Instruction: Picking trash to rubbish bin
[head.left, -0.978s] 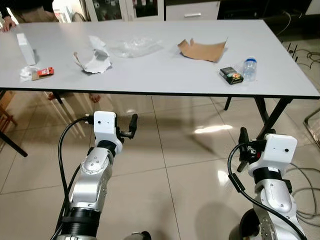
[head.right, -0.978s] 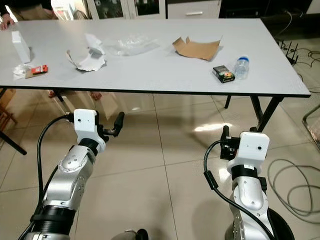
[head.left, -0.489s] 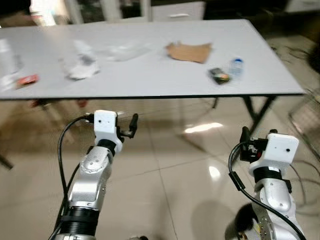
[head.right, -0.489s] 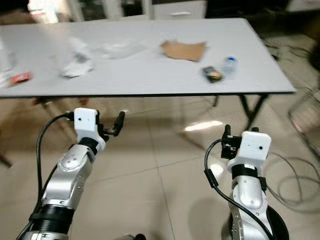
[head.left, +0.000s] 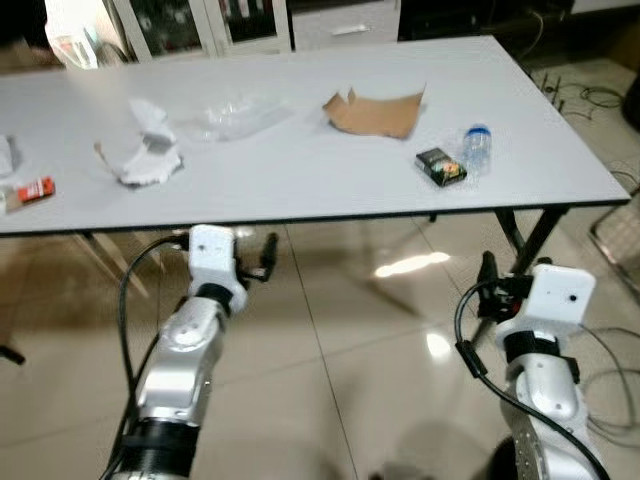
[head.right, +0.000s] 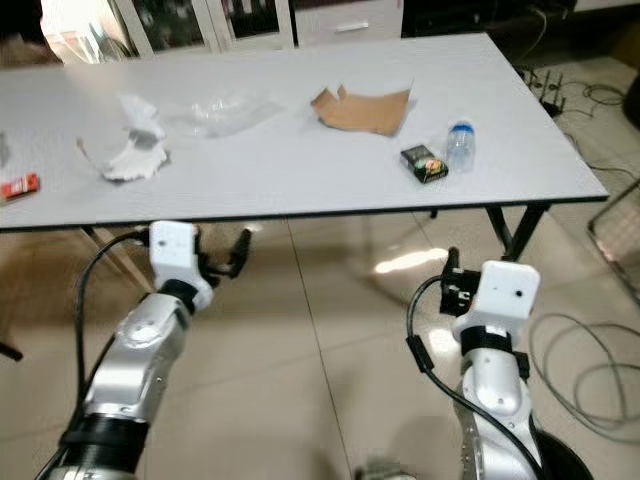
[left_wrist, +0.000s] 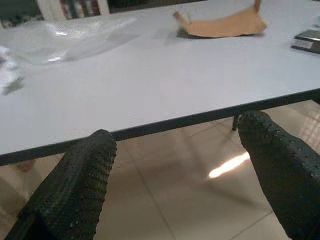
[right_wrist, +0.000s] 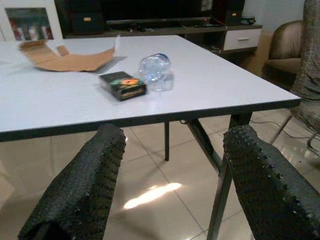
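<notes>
While the trash lies on the table (head.left: 300, 170), I hold both arms low before its near edge: left gripper (left_wrist: 175, 170) and right gripper (right_wrist: 170, 175) spread wide, empty. The dark box (right_wrist: 122, 85) and bottle (right_wrist: 156, 70) lie together near the right edge.

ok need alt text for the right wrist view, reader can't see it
The right gripper, its two black fingers spread open and empty, is held in front of the edge of a white table. On the table lie a crushed clear plastic bottle, a small dark box beside it, and a torn piece of brown cardboard farther back.
</notes>
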